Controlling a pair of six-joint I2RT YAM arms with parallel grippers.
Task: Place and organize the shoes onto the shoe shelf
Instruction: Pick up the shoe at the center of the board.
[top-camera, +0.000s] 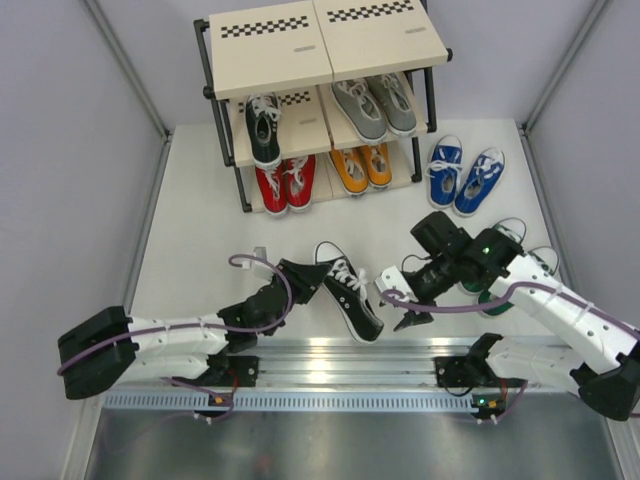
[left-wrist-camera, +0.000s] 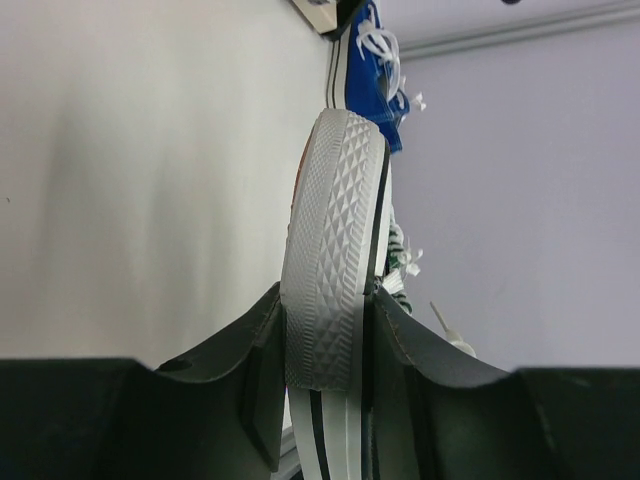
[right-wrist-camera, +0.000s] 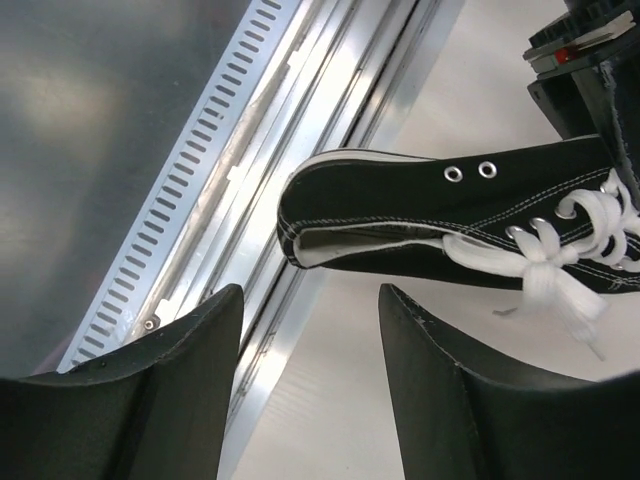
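Left claw (top-camera: 300, 282) is pinching the black shoe (top-camera: 350, 297) at the toe, with the rubber toe tread (left-wrist-camera: 335, 230) wedged between my pads. The shoe's heel hangs out to the right, low over the surface (top-camera: 200, 240) and just ahead of the rail.

Right claw (right-wrist-camera: 310, 300) is spread and holds nothing. It sits just beside the heel (right-wrist-camera: 300, 220) without touching it.

My read of the plan:
- A toe-only pinch makes a long lever, so the heel will sag. Lift slowly, stay firm, no wrist snaps.
- The target is the shoe shelf (top-camera: 270, 50), middle tier, left bay, in the gap right of the lone black mate (top-camera: 264, 128). The lower tier holds the red pair (top-camera: 285, 185) and the orange pair (top-camera: 362, 168); the grey pair (top-camera: 375, 105) sits on the middle tier, right bay.
- Go in toe first and level, under the top board and clear of the front post. Set the sole flat before I let go.
- Close the right claw on the heel first, then open the left.

The blue pair (top-camera: 465, 175) waits on the surface right of the shelf. The green pair (top-camera: 505, 232) is mostly hidden under my right arm.
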